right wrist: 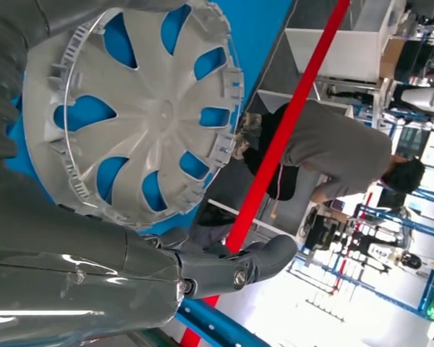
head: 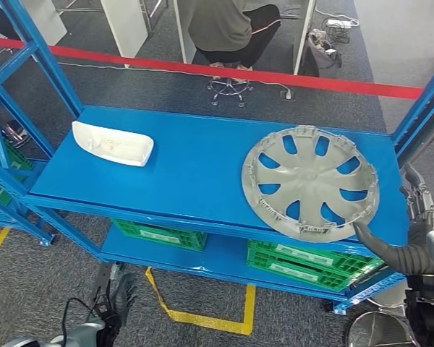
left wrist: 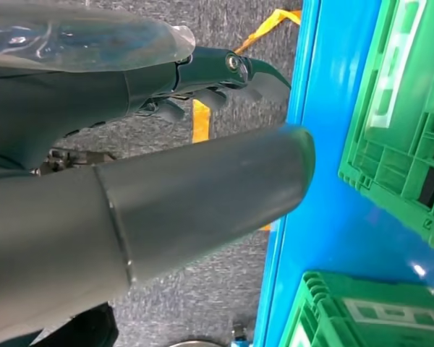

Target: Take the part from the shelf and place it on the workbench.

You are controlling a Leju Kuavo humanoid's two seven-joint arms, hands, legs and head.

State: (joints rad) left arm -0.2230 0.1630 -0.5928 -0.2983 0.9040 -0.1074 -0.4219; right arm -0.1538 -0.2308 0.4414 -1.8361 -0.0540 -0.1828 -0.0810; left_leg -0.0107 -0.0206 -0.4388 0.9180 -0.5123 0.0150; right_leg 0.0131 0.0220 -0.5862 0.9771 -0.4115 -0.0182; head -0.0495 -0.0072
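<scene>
Plastic, pale grey and round, the wheel cover (head: 311, 181) lies flat on the right part of the blue shelf (head: 204, 163), its inner face up — curved spokes, teardrop openings showing blue through them, and a ring of small clips around the rim. Toward the shelf's left end sits a white moulded part (head: 113, 143), long, shallow and trough-shaped. The shelf board is smooth painted metal, carried on blue steel uprights.

The right robot hand (head: 400, 249) hovers at the shelf's front right corner, fingers spread with nothing in them, one dark fingertip just at the wheel cover's near rim; whether it touches I cannot tell. The left robot hand (head: 116, 300) hangs low before the lower shelf level, fingers apart and empty.

Green ribbed plastic crates (head: 304, 264) stand on the lower level; what they hold cannot be made out.

Grey carpet covers the floor, marked with yellow tape (head: 204, 314). Behind the shelf runs a red barrier strip (head: 258, 75), and beyond it a person (head: 228, 29) sits on a wheeled stool.
</scene>
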